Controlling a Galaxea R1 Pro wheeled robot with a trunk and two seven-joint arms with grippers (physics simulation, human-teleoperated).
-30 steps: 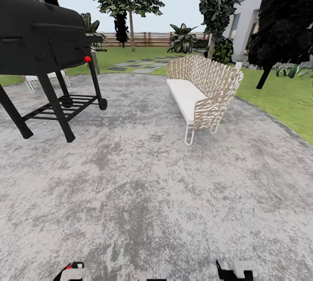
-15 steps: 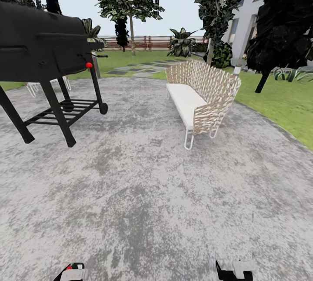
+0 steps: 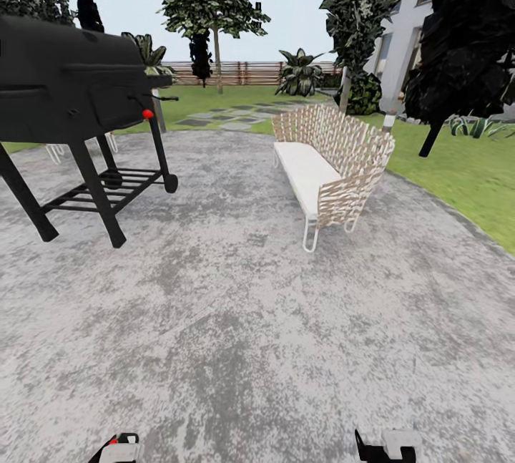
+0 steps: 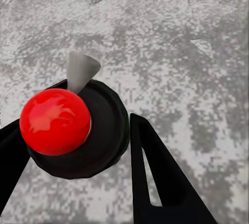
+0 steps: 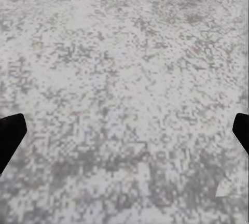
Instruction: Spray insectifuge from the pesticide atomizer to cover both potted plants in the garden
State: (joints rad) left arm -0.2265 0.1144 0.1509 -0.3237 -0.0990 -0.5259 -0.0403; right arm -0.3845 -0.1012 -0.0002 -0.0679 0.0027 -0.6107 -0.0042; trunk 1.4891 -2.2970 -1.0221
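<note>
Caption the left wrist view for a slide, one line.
Left gripper jaws closed on the pesticide atomizer, its red top and grey nozzle above the mottled grey patio.

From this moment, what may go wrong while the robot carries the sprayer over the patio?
1. The black round atomizer with the red ball top sits between the left gripper fingers; it might slip if the grip is loose.
2. The black barrel grill on legs and the woven white-cushioned bench flank the grey mottled patio, so a wide turn may hit one.
</note>
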